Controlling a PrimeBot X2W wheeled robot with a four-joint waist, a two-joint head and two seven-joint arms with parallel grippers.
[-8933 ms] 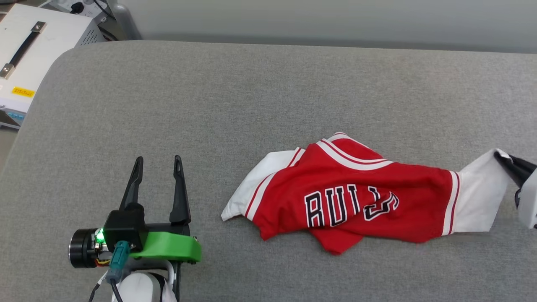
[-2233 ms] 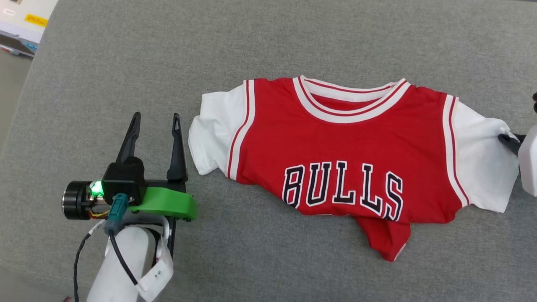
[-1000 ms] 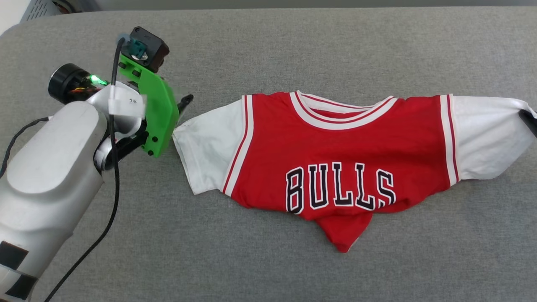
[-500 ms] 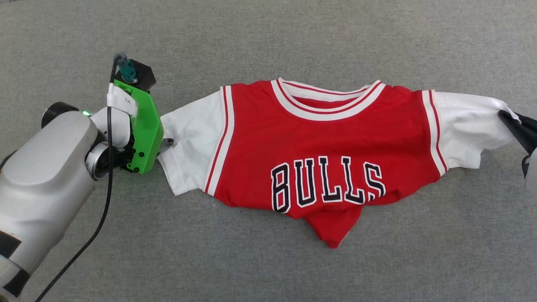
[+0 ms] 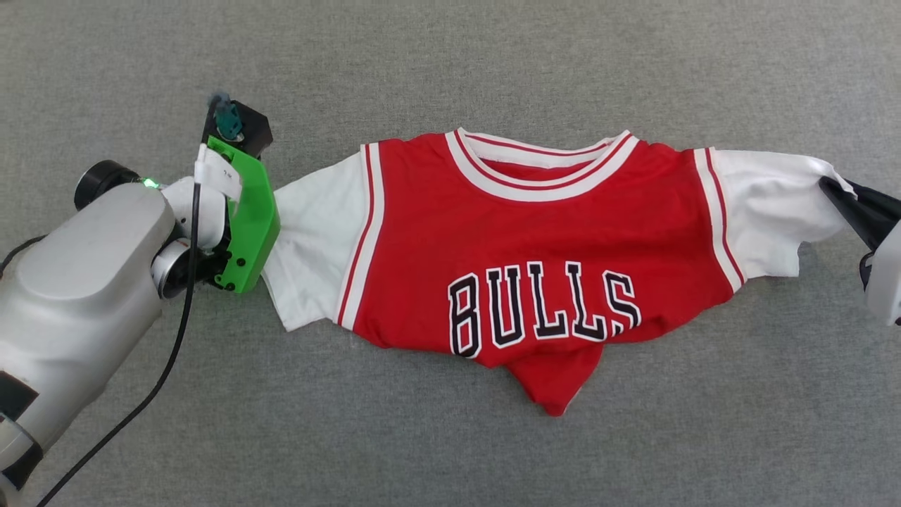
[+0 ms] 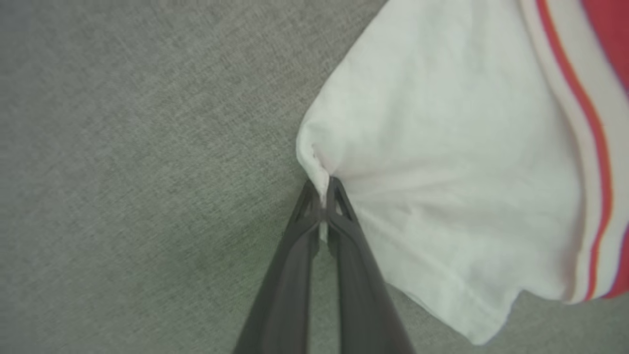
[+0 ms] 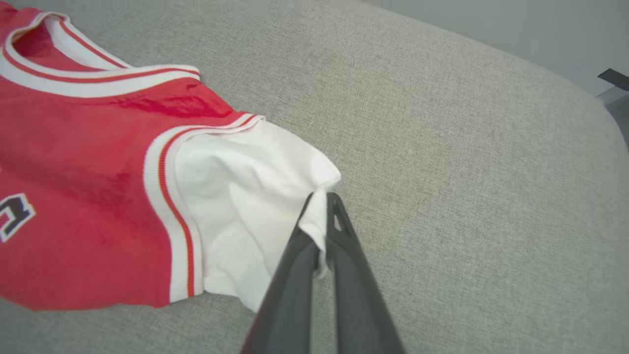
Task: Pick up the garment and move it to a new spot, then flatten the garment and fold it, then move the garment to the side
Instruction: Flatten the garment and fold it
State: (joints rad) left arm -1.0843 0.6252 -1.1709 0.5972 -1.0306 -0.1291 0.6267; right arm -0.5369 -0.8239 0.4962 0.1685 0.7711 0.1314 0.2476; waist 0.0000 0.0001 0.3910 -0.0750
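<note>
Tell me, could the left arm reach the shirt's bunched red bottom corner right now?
Probably not yet: its fingers are shut on the white sleeve. Only the shirt's flat sleeve and lower body separate them from that red corner, so letting go should free the way.

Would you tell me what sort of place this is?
Probably an indoor robot test bench: a grey fabric-covered surface with a rounded edge, a plain pale wall behind, and one red jersey held by left gripper and right gripper.
</note>
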